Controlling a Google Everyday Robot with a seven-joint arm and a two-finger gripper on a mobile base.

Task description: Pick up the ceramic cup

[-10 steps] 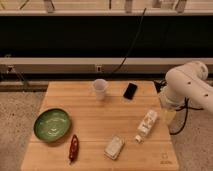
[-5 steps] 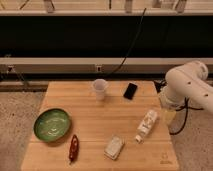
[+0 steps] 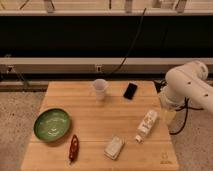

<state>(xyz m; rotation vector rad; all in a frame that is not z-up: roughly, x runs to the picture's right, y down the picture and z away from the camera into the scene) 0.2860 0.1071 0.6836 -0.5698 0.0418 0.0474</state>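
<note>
The ceramic cup (image 3: 100, 89) is small, plain and white. It stands upright near the far edge of the wooden table (image 3: 90, 117), a little left of the middle. My white arm (image 3: 187, 86) reaches in from the right, over the table's right edge. My gripper (image 3: 167, 114) hangs below the arm at that edge, well to the right of the cup and apart from it. Nothing shows in the gripper.
A black phone (image 3: 130, 90) lies right of the cup. A white labelled bottle (image 3: 147, 125) lies on its side near the gripper. A green bowl (image 3: 52, 124) sits at the left, with a red object (image 3: 73, 148) and a pale packet (image 3: 114, 147) near the front edge. A cable and rail run behind.
</note>
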